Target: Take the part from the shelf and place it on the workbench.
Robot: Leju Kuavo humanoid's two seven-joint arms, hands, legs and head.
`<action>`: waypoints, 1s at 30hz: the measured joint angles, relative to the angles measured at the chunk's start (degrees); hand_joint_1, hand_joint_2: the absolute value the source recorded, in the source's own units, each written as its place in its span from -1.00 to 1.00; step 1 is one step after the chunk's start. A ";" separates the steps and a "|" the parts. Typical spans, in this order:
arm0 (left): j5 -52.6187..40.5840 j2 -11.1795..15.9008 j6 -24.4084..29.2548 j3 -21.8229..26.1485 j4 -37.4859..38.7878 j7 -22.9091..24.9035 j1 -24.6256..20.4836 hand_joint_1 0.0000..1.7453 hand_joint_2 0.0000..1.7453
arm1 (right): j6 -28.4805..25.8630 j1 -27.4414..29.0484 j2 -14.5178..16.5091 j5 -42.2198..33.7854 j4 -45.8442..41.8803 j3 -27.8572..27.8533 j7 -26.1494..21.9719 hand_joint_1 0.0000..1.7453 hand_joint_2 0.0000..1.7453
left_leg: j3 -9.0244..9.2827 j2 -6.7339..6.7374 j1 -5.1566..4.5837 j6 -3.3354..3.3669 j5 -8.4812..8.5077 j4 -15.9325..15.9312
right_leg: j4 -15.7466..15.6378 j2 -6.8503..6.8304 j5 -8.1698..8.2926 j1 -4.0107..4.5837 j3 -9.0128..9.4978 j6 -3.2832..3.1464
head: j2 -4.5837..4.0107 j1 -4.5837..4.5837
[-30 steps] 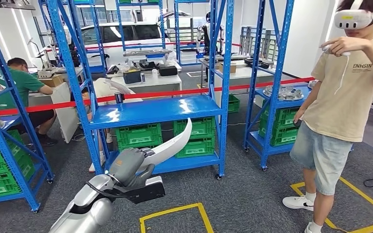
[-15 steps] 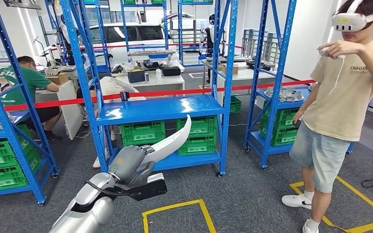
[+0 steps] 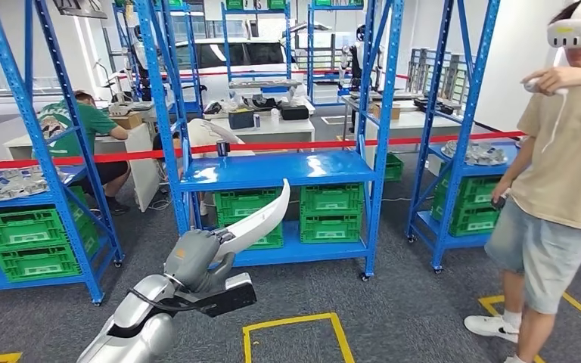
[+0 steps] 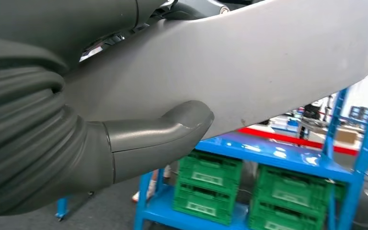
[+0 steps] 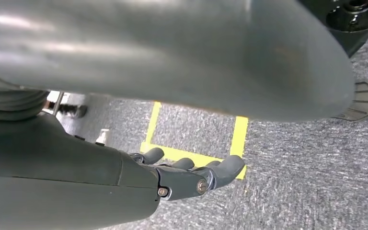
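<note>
the left hand [image 3: 197,261] closes its grey fingers around the thick end of the long curved white plastic part [image 3: 261,221], and the thumb [image 4: 160,136] presses on the smooth side of the part. the part rises up and to the right from the hand, in the air in front of the blue metal shelf [image 3: 280,168] with green plastic crates [image 3: 331,212]. the right hand [image 5: 191,175] holds nothing, its dark fingers a little bent and apart, above the grey carpet floor [image 5: 306,167] with yellow tape lines [image 5: 239,139].
</note>
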 joint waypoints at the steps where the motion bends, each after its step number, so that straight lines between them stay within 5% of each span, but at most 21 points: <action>1: -0.04 -0.08 -0.10 0.00 -0.01 0.03 -0.04 1.00 1.00 | 0.00 -0.01 0.08 0.11 0.00 0.00 0.09 -1.00 -1.00 | -0.07 -0.33 -0.29 0.45 0.00 -0.32 | -0.10 -0.49 0.10 0.00 0.01 0.40 | 0.00 0.01; 4: -0.38 -0.10 -0.44 -0.02 0.04 0.28 -0.19 1.00 1.00 | 0.00 -0.06 0.62 0.34 0.01 0.01 0.40 -1.00 -1.00 | -0.36 -2.09 -0.44 1.90 0.83 -0.80 | 0.50 0.07 -0.46 -0.50 -0.19 1.39 | 0.00 0.02; 8: -1.03 -0.36 -0.76 -0.53 0.39 0.95 -0.51 1.00 1.00 | 0.30 0.16 1.25 0.77 0.04 0.02 1.27 -1.00 -1.00 | -0.75 -4.34 -0.61 3.18 1.49 -1.04 | 12.67 4.39 -6.70 -0.23 -5.88 1.22 | 0.00 0.03; 10: -1.15 -0.15 -0.95 -0.68 0.78 1.15 -0.34 1.00 1.00 | 0.34 0.28 1.43 0.88 0.04 0.02 1.33 -1.00 -1.00 | -0.89 -5.79 -0.87 3.29 1.62 -0.96 | 15.50 4.75 -6.71 0.14 -7.35 0.85 | 0.00 0.03; 14: -1.14 1.05 -0.99 -0.86 1.24 1.09 -0.26 1.00 1.00 | 0.25 0.45 1.81 0.83 0.04 0.02 1.29 -1.00 -1.00 | -1.28 -8.51 -1.00 2.87 1.65 -0.37 | 3.07 7.89 -1.00 0.20 -1.19 0.00 | 0.00 0.03; 16: -1.12 1.90 -0.77 -0.93 1.43 0.92 -0.06 1.00 1.00 | 0.26 0.53 2.07 0.79 0.04 0.02 1.16 -1.00 -1.00 | -1.67 -9.72 -0.93 2.20 1.77 -0.29 | 0.65 8.58 -0.91 0.22 -0.08 -0.21 | 0.00 0.02; 18: -1.15 3.08 -0.15 -0.98 1.74 0.78 0.38 1.00 1.00 | 0.25 0.61 2.42 0.58 0.04 0.02 0.87 -1.00 -1.00 | -1.96 -10.48 -0.81 1.46 1.98 -0.43 | 0.27 7.30 -0.61 0.18 0.09 -0.73 | 0.00 0.02; 20: -1.35 4.19 0.70 -1.12 2.13 0.76 0.78 1.00 1.00 | -0.01 0.69 2.73 0.37 0.04 0.01 0.66 -1.00 -1.00 | -2.94 -8.47 -0.92 0.76 0.85 1.23 | -0.23 6.12 -0.29 0.00 0.31 -1.40 | -0.01 -0.09; 22: -1.76 4.80 1.42 -1.44 2.53 0.89 1.19 1.00 1.00 | -0.26 0.90 2.89 0.39 0.04 0.00 0.67 -1.00 -1.00 | -5.72 -5.38 -0.75 0.02 -2.33 7.06 | -0.47 4.83 -0.21 0.03 0.38 -1.80 | -0.01 -0.21; 24: -2.05 5.13 1.77 -1.86 2.94 1.20 1.86 1.00 1.00 | -0.26 1.08 2.95 0.59 0.04 0.00 0.81 -1.00 -1.00 | -8.78 -4.31 -0.24 -0.61 -4.67 13.37 | -0.48 3.28 -0.28 0.09 0.37 -1.94 | 0.00 -0.22; 25: -2.08 5.29 1.85 -2.04 3.13 1.39 2.21 1.00 1.00 | -0.26 1.07 2.97 0.73 0.04 0.00 0.85 -1.00 -1.00 | -9.18 -4.12 0.01 -0.81 -4.48 14.22 | -0.48 2.54 -0.32 0.08 0.38 -1.94 | -0.03 -0.21; 28: -1.85 5.85 2.06 -2.25 3.37 1.90 2.59 1.00 1.00 | -0.26 0.87 3.06 1.14 0.04 0.02 0.18 -1.00 -1.00 | -4.56 -1.76 0.39 -1.02 -0.08 5.51 | -0.46 0.68 -0.48 0.09 0.58 -1.68 | -0.11 -0.15; 30: -1.79 6.03 2.42 -2.28 3.37 2.14 2.60 1.00 1.00 | -0.26 0.81 3.08 1.53 0.04 0.07 -0.47 -1.00 -1.00 | -1.42 0.25 -0.05 -0.44 1.37 -0.15 | -0.45 -0.30 -0.69 0.23 0.88 -1.09 | -0.11 -0.13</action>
